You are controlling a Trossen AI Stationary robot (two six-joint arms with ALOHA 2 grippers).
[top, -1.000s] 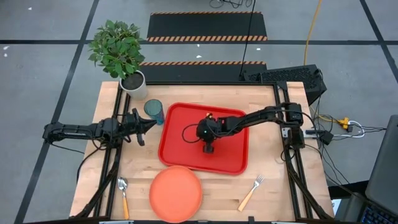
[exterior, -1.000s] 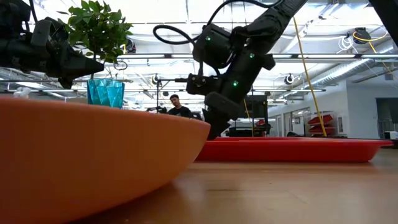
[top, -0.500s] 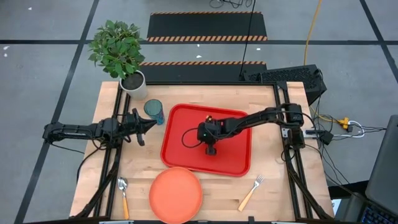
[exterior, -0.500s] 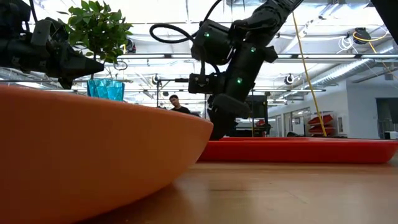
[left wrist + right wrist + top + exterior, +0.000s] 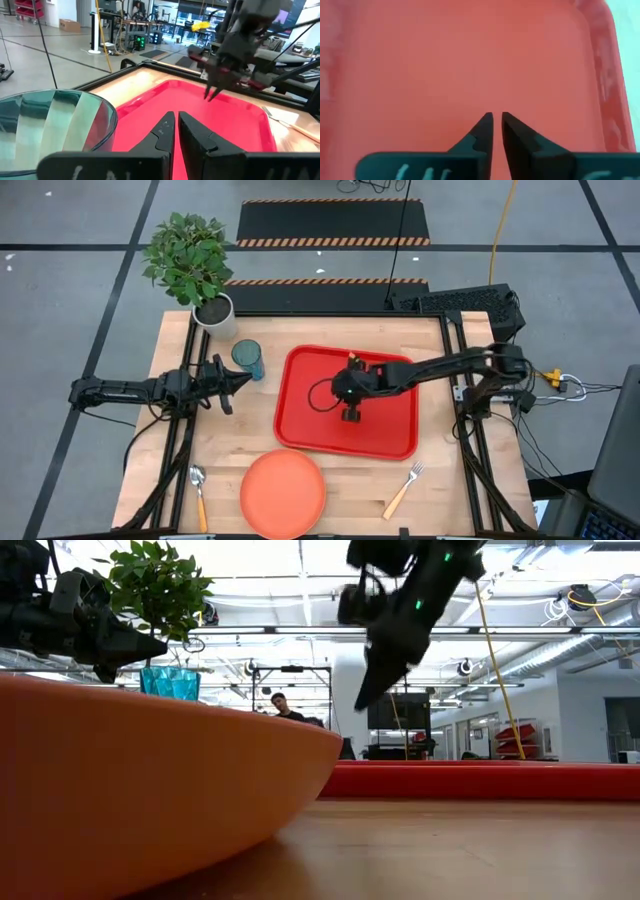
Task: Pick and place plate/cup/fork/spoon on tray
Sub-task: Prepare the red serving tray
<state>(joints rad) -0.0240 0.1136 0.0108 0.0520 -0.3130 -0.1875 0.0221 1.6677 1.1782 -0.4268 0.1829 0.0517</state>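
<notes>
The red tray (image 5: 300,410) lies flat in the middle of the table. My right gripper (image 5: 350,416) hangs above its floor, clear of it (image 5: 358,703), fingers slanting down, with only a thin slit between the tips (image 5: 496,116) and nothing in them. My left gripper (image 5: 246,383) waits shut at the table's left, level, next to the teal cup (image 5: 247,359), which stands upright on the wood. The orange plate (image 5: 283,491) sits at the near edge, with the spoon (image 5: 199,492) to its left and the fork (image 5: 403,490) to its right, both flat on the table.
A potted plant (image 5: 190,260) stands at the far left corner behind the cup. Bare wood shows along the table's right side. In the low view the plate's rim (image 5: 150,790) fills the foreground.
The tray has slid along the table toward the right edge, and my right gripper moved that way with it, low on the tray's floor. The gripper has then risen well clear of the tray, which stays flat.
</notes>
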